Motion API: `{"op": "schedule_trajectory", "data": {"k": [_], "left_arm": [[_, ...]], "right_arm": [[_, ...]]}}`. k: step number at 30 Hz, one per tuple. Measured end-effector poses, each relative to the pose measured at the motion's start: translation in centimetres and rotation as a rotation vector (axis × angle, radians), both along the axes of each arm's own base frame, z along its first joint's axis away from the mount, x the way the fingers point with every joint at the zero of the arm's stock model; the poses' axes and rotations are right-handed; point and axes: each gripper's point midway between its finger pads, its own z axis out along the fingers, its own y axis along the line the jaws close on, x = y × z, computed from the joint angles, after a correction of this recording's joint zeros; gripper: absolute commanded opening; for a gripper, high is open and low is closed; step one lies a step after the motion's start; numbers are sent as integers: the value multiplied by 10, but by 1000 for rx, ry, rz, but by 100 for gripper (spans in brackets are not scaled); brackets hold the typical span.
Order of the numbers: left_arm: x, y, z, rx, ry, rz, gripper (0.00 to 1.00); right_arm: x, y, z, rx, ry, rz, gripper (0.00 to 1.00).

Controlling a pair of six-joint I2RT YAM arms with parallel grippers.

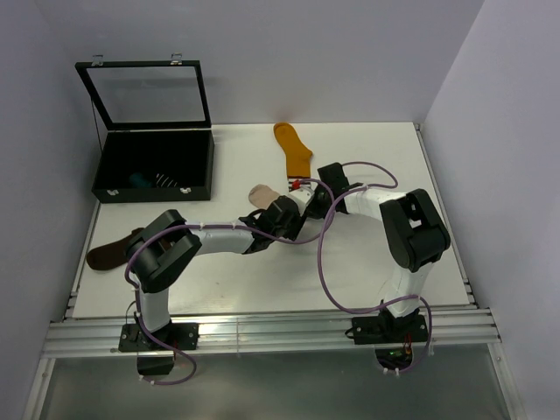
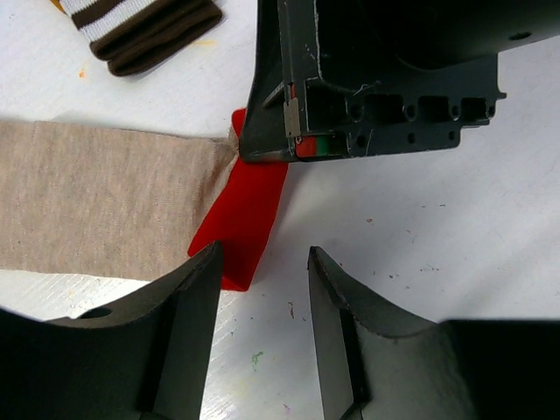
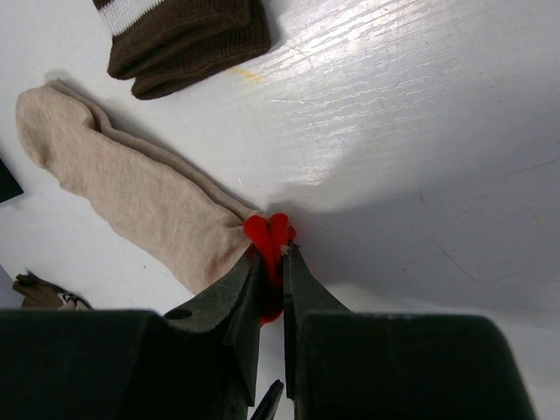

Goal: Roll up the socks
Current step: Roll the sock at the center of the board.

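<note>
My right tool (image 3: 273, 261), jaws clamped on the red end of the beige sock (image 3: 131, 201), which lies flat on the worktop (image 3: 411, 131). My left tool (image 2: 262, 255), jaws apart, above that red end. Brown stripe-cuffed sock (image 3: 184, 39) nearby.

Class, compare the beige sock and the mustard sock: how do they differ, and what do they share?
The beige sock has a red end; the mustard sock has a striped cuff. The beige sock's red end is pinched in the right claw; the mustard sock lies untouched. The beige sock is in the middle of the table, the mustard sock nearer the back edge. Both lie flat, unrolled.
</note>
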Motion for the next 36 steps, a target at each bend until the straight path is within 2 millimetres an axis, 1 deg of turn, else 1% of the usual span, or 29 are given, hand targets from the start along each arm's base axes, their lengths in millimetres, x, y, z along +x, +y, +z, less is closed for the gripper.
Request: {"op": "schedule_trajectory", "data": {"k": [21, 26, 36], "left_arm": [[7, 2, 4, 19, -35, 20, 49], [12, -1, -2, 32, -36, 27, 49], [15, 2, -12, 68, -26, 56, 49]], "right_arm": [[1, 3, 0, 7, 1, 17, 0], [2, 4, 0, 10, 2, 19, 0], [2, 5, 0, 13, 3, 22, 0]]}}
